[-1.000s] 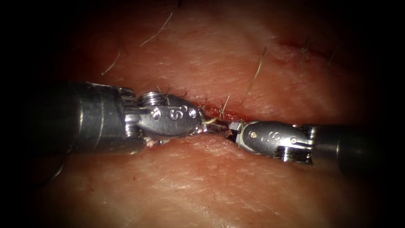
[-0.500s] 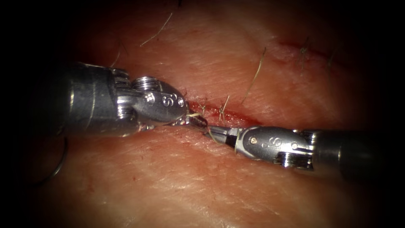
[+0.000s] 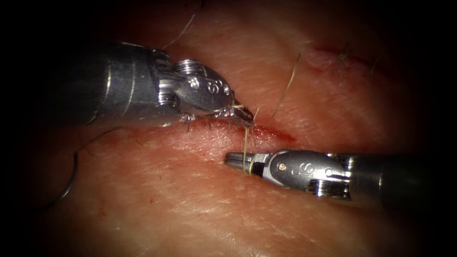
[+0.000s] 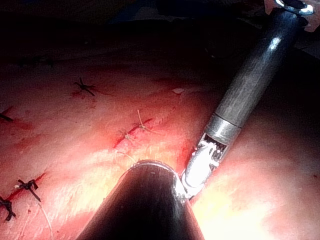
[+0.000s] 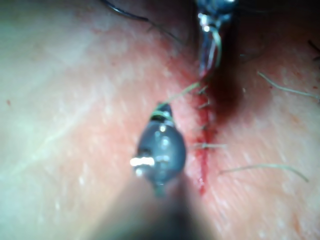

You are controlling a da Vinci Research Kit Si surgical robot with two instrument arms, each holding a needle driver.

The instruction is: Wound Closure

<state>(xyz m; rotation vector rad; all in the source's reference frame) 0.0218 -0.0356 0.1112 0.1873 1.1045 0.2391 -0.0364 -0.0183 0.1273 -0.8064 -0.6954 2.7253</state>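
Since a second ago the left tool (image 3: pixel 240 113) has moved up and slightly to the right in the endoscope view, while the right tool (image 3: pixel 236 160) has dropped a little lower, so the two tips that met over the wound now stand apart. Between them a pale thread (image 3: pixel 245 143) runs nearly straight up and down, from the left tool's closed jaws to the right tool's closed jaws, where it crosses the jaws near their base. Only the left tool grips this thread; it is looped around the right tool's jaws.

The curved needle (image 3: pixel 71 178) lies free on the tissue (image 3: pixel 200 209) at the lower left of the endoscope view, well apart from both tools and held by neither; its arc bows outward to the right, its long axis roughly vertical, and it is not in the tissue.

The cut (image 3: pixel 269 133) runs roughly left to right across the middle of the frame, rimmed with red fluid (image 3: pixel 278 137). In the right wrist view the thread (image 5: pixel 180 94) slants from the right tool (image 5: pixel 161 111) toward the left tool (image 5: pixel 205 62), beside the cut (image 5: pixel 202 150).
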